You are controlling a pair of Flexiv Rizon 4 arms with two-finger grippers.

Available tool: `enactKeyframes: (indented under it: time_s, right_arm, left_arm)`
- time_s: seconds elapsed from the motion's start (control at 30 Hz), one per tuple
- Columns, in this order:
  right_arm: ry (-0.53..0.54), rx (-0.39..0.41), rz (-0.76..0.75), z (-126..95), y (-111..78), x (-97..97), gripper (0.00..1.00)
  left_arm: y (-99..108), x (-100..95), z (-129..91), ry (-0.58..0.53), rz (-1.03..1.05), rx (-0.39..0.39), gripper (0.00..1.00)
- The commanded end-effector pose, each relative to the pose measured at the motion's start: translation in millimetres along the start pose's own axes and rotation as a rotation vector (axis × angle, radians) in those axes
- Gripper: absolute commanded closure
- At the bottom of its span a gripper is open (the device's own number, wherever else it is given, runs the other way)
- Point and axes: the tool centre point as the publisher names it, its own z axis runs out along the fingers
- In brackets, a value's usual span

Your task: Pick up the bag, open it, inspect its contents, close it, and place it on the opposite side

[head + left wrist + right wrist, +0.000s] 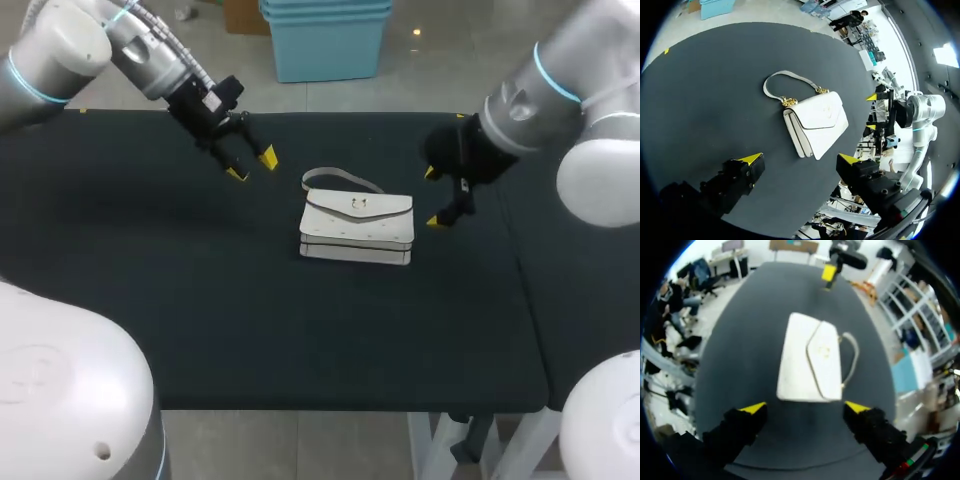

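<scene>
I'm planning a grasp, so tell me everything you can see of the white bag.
The bag is a white handbag, smooth and leather-looking, with a pointed flap shut and a clasp. Gold-coloured fittings join a looped strap, which lies slack on the table beside it. It lies flat, flap up, mid-table. The left claw and right claw, both open, stand clear of it.

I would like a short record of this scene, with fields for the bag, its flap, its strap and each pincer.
bag: white, lying on the dark table
flap: closed
strap: lying on the table behind the bag
left pincer: open, empty, apart from the bag
right pincer: open, empty, beside the bag, not touching it
</scene>
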Motion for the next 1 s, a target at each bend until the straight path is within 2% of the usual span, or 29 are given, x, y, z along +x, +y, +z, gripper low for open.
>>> enactKeyframes:
  time_s: [0.03,0.07,0.17,0.53,0.6,0.67,0.7,0.87,1.0]
  right_arm:
    - [-0.137,0.064,-0.027,-0.7,12.9,16.8,0.00]
    - [-0.148,0.058,-0.035,-0.2,15.1,19.0,0.00]
    - [-0.138,0.050,-0.081,1.8,22.1,24.0,0.00]
    - [-0.138,0.050,-0.081,1.8,22.1,24.0,0.00]
    - [-0.138,0.050,-0.081,1.8,22.1,24.0,0.00]
    - [-0.168,0.094,-0.095,5.0,30.4,18.7,0.00]
    - [-0.170,0.088,-0.100,7.1,33.7,18.2,0.00]
    - [-0.175,0.118,-0.101,24.4,44.1,22.6,0.00]
    - [-0.183,0.131,-0.093,36.1,45.7,28.0,0.00]
  left_arm:
    - [-6.7,-0.7,-25.4,0.006,0.208,-0.153,0.00]
    - [-4.9,0.0,-28.1,0.019,0.283,-0.193,0.00]
    - [-4.9,0.0,-28.1,0.019,0.283,-0.193,0.00]
    - [-4.9,0.0,-28.1,0.019,0.283,-0.193,0.00]
    - [-13.2,2.0,-21.8,-0.058,0.330,-0.175,0.00]
    - [-19.9,5.3,-16.9,-0.132,0.441,-0.156,0.00]
    - [-22.7,7.0,-15.6,-0.134,0.488,-0.155,0.00]
    - [-28.4,19.6,-7.1,-0.270,0.827,-0.140,0.00]
    - [-28.4,19.6,-7.1,-0.270,0.827,-0.140,0.00]
